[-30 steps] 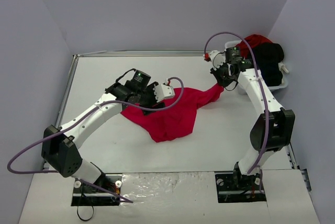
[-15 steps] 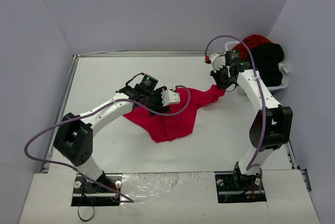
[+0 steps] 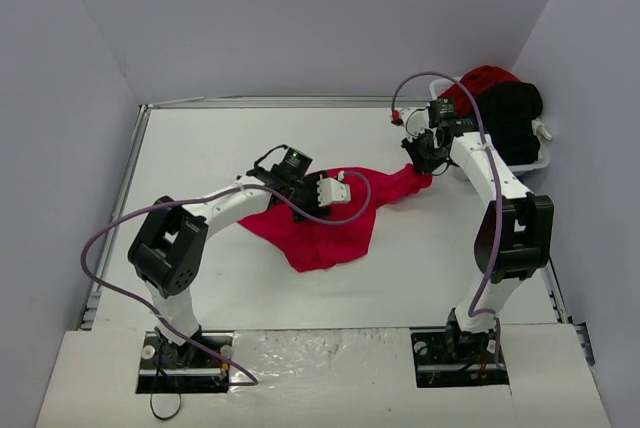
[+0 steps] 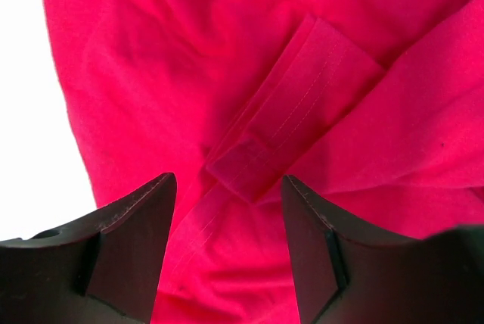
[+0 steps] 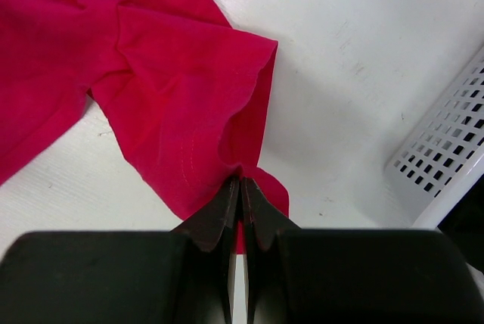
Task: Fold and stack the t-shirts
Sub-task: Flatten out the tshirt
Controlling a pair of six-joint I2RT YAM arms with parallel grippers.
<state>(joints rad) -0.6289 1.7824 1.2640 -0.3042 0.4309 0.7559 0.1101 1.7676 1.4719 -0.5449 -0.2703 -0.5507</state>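
Left tool (image 4: 227, 186) farther over red t-shirt (image 3: 332, 235)

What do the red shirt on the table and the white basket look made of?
The red shirt looks like soft matte cloth, probably cotton: it wrinkles and shows stitched hems. The basket looks like rigid white plastic, by its moulded grid of holes.

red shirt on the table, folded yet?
Not folded: red shirt lies crumpled in an uneven heap, one edge pinched in the right hand.
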